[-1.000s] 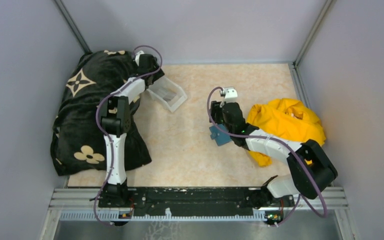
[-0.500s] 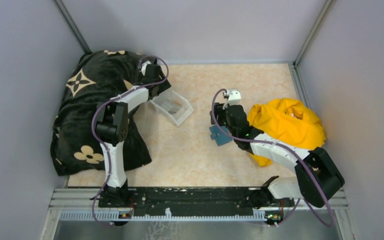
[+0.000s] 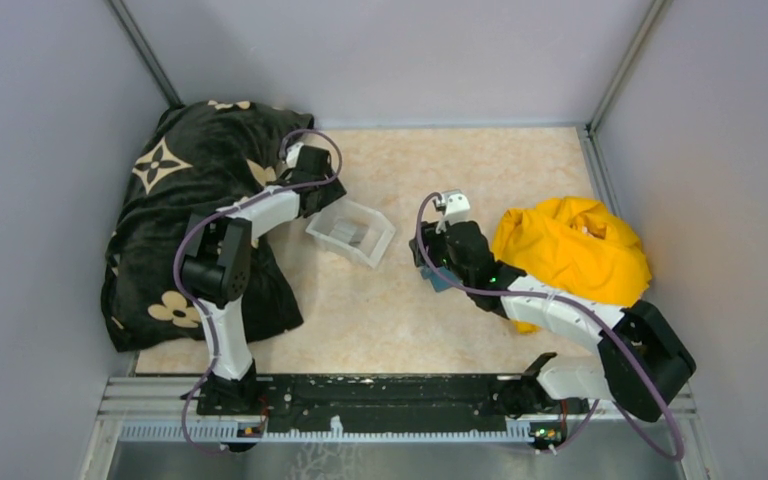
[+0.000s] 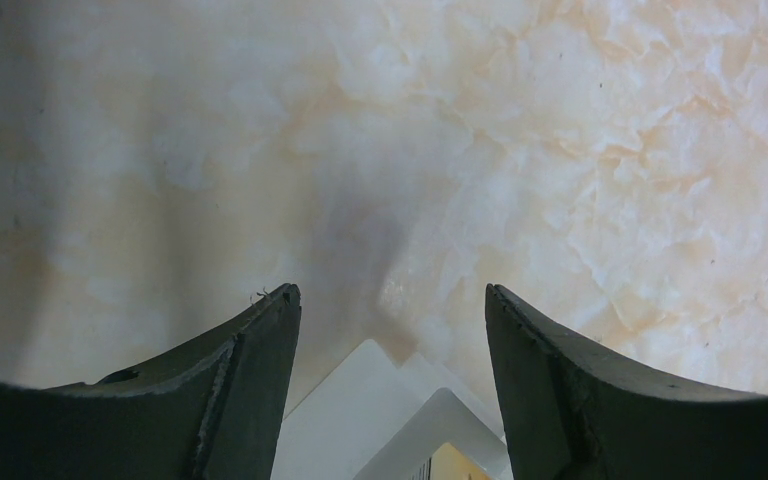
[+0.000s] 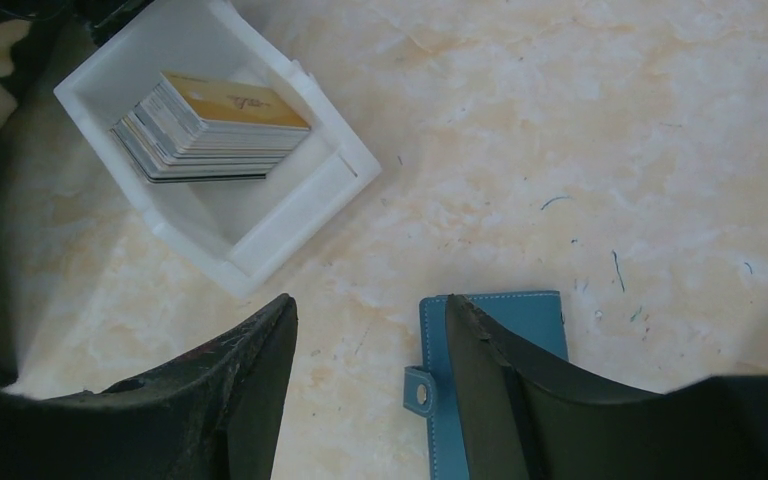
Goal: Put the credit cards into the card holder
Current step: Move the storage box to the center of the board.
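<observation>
**Marble-patterned tabletop, grey-walled cell: contents as seen**

Surface: pale table (image 3: 400, 310) with peach marble veining, closed in by plain grey walls on the left, far and right sides.

1. Black cloth (image 3: 165, 235), tan flower motifs, heaped over the far-left part of the table. The left arm reaches across its right edge.
2. Yellow cloth (image 3: 572, 250), bunched at the right side. The right arm crosses its near-left edge.
3. White tray (image 3: 376, 250), open-topped, just right of the black cloth and set at an angle to the table's edges.
4. Credit cards (image 5: 210, 125), a neat stack lying inside the tray against its far wall, a yellow-tan card on top and grey edges below.
5. Card holder (image 5: 535, 325), teal, stitched border, flat on the table to the right of the tray and apart from it. A snap tab sticks out from its left edge.
6. Left gripper (image 4: 390, 295), at the tray's far-left corner, jaws spread. The corner shows between the fingers (image 4: 250, 380); contact cannot be told.
7. Right gripper (image 5: 370, 305), jaws spread and pinching nothing, above the card holder's left edge. One finger hides much of the holder, and from above the arm covers most of it.
</observation>
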You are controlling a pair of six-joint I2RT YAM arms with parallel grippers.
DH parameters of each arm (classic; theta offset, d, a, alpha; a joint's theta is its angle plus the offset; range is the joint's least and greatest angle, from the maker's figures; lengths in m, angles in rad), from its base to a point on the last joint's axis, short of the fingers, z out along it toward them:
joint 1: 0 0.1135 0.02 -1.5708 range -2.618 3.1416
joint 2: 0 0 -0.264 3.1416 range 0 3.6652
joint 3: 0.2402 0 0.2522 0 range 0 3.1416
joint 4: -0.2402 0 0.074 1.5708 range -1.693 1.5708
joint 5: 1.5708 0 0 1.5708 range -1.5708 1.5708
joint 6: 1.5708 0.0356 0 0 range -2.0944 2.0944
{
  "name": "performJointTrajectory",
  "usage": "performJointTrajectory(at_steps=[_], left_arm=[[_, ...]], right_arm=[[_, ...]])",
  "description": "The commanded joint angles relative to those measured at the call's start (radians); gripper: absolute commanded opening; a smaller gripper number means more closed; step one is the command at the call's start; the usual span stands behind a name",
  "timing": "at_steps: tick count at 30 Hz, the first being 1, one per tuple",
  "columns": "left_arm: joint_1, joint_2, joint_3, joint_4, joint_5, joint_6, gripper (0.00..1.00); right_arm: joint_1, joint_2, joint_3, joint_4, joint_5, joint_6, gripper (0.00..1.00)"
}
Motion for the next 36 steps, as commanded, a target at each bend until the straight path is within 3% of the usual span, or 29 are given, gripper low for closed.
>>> performJointTrajectory(at_steps=[1, 13, 20, 28, 36], left_arm=[[-0.041, -0.042, -0.025, -0.036, -0.027, -0.007, 0.74], [-0.056, -0.133, 0.046, -0.037, -0.121, 0.092, 0.79], [-0.059, -0.333, -0.158, 0.098, -0.191, 0.036, 0.79], [-0.094, -0.559, -0.463, 0.179, -0.225, -0.143, 0.79], [-0.182, -0.642, -0.547, 0.157, -0.341, -0.188, 0.77]], right_arm=[[0.025, -0.060, 0.007, -0.010, -0.002, -0.016, 0.57], [0.058, -0.035, 0.048, -0.078, -0.070, -0.079, 0.57], [0.096, 0.088, 0.196, -0.094, -0.165, -0.215, 0.57], [0.096, 0.243, 0.397, -0.176, -0.322, -0.336, 0.61], [0.048, 0.439, 0.601, -0.229, -0.501, -0.350, 0.62]])
